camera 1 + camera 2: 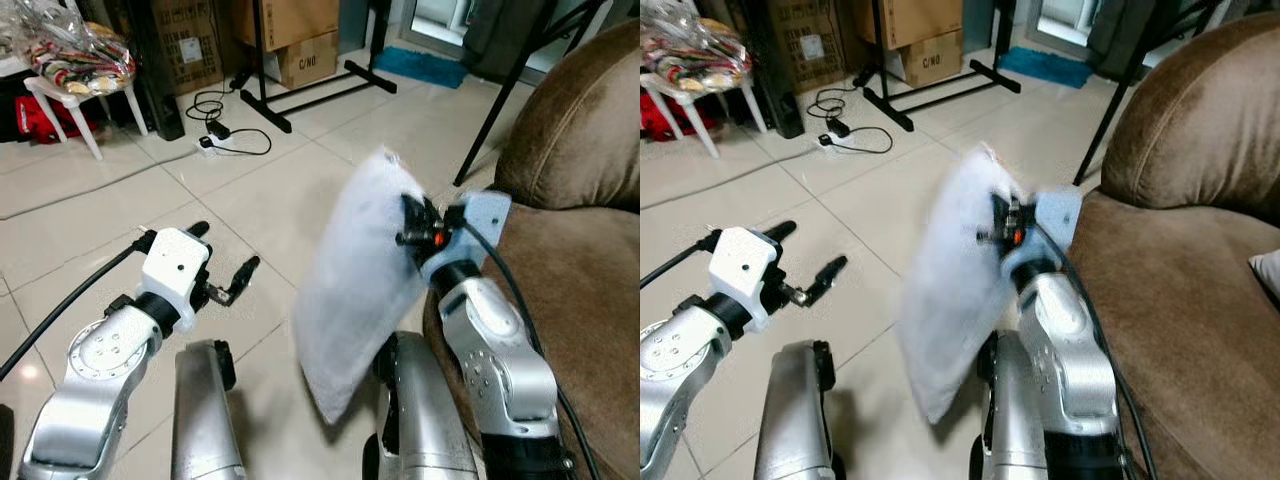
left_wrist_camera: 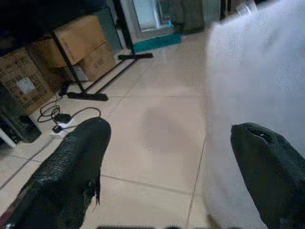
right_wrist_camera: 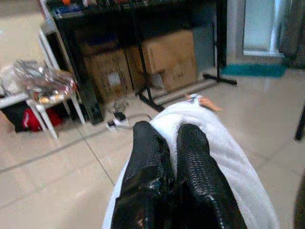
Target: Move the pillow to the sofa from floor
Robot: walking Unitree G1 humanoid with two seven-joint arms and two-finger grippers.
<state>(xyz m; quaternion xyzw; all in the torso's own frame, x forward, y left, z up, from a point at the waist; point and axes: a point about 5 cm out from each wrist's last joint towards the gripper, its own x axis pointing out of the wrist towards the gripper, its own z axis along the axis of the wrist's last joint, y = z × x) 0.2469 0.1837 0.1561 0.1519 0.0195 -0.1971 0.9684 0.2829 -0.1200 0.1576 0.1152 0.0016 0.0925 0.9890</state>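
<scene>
We see the white pillow (image 1: 360, 280) hanging in the air, up off the floor (image 1: 250, 200) and just beside the brown sofa (image 1: 590, 270). Our right gripper (image 3: 174, 143) has its 2 fingers pinched tight on the pillow's top edge. Our left gripper (image 1: 225, 262), on the far side from the sofa, has its fingers wide open and holds nothing. The pinch looks small, so we think the pillow could slip and drop before it is over the sofa.

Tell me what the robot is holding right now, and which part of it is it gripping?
The right gripper is shut on the white pillow, pinching its upper edge near a corner. The left gripper is open and holds nothing.
</scene>
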